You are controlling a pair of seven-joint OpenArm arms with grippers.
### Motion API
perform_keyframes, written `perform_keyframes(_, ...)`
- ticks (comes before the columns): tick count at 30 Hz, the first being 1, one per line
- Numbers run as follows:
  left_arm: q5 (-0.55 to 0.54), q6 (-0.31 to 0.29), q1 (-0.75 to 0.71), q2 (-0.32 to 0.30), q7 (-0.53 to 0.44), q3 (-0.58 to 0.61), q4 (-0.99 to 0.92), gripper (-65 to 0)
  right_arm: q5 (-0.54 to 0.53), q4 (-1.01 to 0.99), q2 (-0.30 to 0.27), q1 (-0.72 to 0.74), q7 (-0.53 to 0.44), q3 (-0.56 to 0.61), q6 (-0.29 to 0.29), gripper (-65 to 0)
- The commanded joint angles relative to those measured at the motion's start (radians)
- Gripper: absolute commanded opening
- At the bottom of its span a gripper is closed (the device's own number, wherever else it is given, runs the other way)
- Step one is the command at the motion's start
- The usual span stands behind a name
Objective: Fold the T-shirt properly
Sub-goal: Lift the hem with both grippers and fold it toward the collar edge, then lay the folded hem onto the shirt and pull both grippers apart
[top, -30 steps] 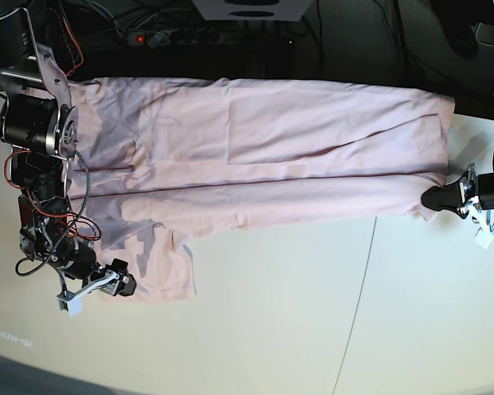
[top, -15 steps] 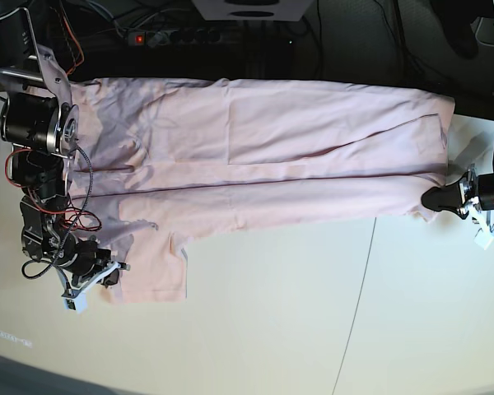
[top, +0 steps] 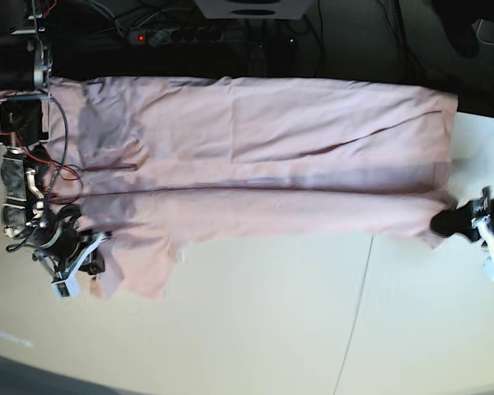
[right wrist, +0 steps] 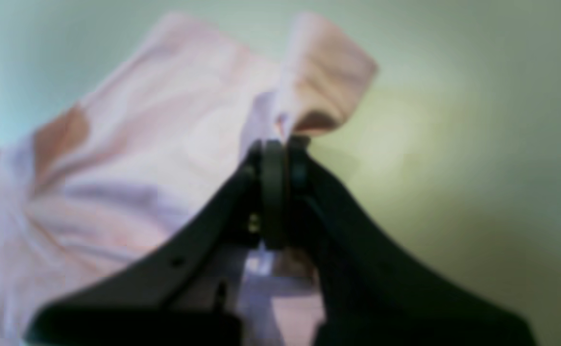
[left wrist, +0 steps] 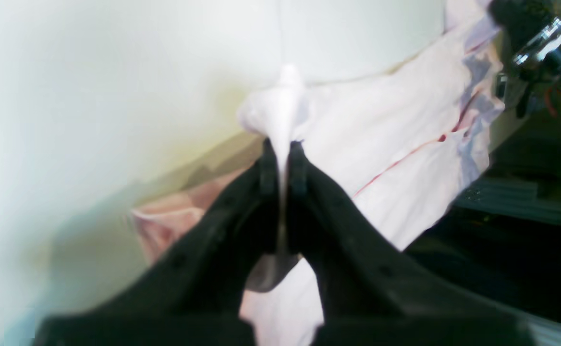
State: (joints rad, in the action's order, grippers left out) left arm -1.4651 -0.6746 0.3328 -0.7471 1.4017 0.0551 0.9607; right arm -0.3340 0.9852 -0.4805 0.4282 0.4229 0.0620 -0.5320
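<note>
The pale pink T-shirt [top: 255, 156] lies stretched lengthwise across the far half of the table, plain side up, with long folds along it. My left gripper [top: 441, 223] at the right is shut on the shirt's near right corner; the left wrist view shows the cloth [left wrist: 381, 139] pinched between the closed black fingers [left wrist: 299, 178]. My right gripper [top: 95, 265] at the left is shut on the sleeve edge; the right wrist view shows the pink cloth [right wrist: 131, 158] bunched above the closed fingers [right wrist: 273, 192]. No lettering shows.
The cream table [top: 263, 321] has a thin seam line [top: 358, 304] running from the shirt to the near edge. Cables and a power strip [top: 181, 34] lie behind the far edge. The right arm's motors and wires [top: 25, 164] stand over the shirt's left end.
My right gripper has just closed on the sleeve edge. My left gripper has shifted right and nearer, stretching the shirt tighter.
</note>
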Motion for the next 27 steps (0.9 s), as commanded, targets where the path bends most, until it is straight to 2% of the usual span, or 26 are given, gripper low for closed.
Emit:
perform_keyframes(1, -0.018, -0.023, 0.002, -0.032, -0.005, -0.007, 0.051, -65.0, -0.023, 0.053, -0.035, 0.008, -0.023, -0.007, -0.044, -65.0)
perform_keyframes(5, 0.024, -0.023, -0.076, -0.051, -0.005, -0.007, 0.229, -65.0, -0.045, 0.2, -0.108, -0.084, -0.023, -0.007, -0.044, -65.0)
perform_keyframes(13, 0.32, -0.023, -0.224, -0.051, -0.128, -0.007, 0.548, -65.0, -0.045, 0.457, -0.237, -0.263, -0.023, -0.007, -0.044, -65.0)
perform_keyframes(17, 0.404, -0.023, -0.291, -0.058, -0.157, -0.007, 0.649, -65.0, -0.04, 0.508, -0.294, -0.334, -0.027, -0.008, -0.043, -65.0)
perform_keyframes(22, 0.486, -0.023, -0.373, -0.095, -0.208, -0.007, 0.761, -65.0, -0.039, 0.56, -0.357, -0.406, -0.027, -0.028, -0.04, -65.0)
perform_keyframes(27, 0.553, -0.023, -0.436, -0.158, -0.307, -0.007, 0.801, -65.0, -0.042, 0.607, -0.405, -0.484, -0.026, -0.092, -0.04, -65.0)
